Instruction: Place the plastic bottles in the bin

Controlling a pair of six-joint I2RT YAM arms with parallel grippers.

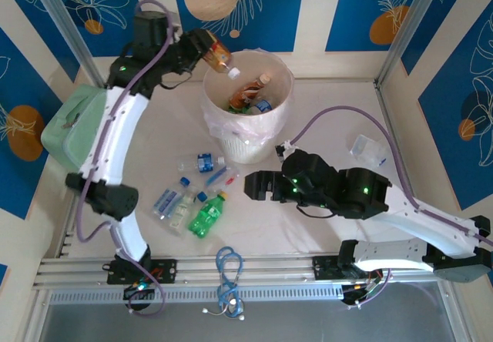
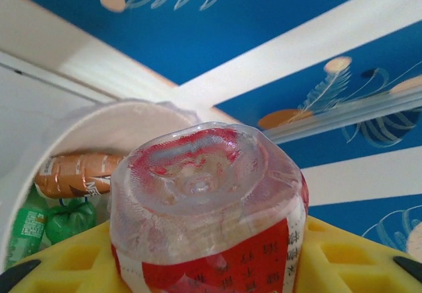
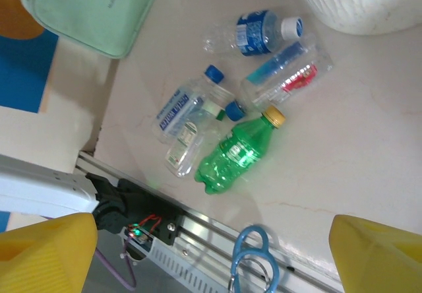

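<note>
From above, we see one bin (image 1: 286,88) at the far middle of the surface (image 1: 166,149), lined with thin plastic. In it we count at least three bottles: an orange-brown bottle (image 1: 254,92), a green bottle (image 1: 235,108) and a blue-labelled bottle (image 1: 263,105). The left hand (image 1: 206,49) pinches a red-labelled bottle (image 1: 218,55), tilted cap-down just over the bin's left rim. Five more bottles lie in a cluster in front of the bin, among them a yellow-capped green bottle (image 1: 208,215). The right hand (image 1: 256,186) hovers just right of them, spread and holding nothing. One mint-green case (image 1: 73,126) lies at the left edge.

At the left wrist, the red-labelled bottle's base (image 2: 198,187) sits clamped between the yellow fingers (image 2: 343,253). Beyond it the bin wall (image 2: 99,128) encloses the orange-brown bottle (image 2: 76,174) and the green bottle (image 2: 25,230).

At the right wrist, the yellow fingertips (image 3: 46,257) stand wide apart. Below them we count the five: a white-capped bottle (image 3: 260,34), a blue-and-red bottle (image 3: 287,75), a blue-capped and a green-capped clear bottle (image 3: 181,105), and the yellow-capped green bottle (image 3: 237,158).
</note>
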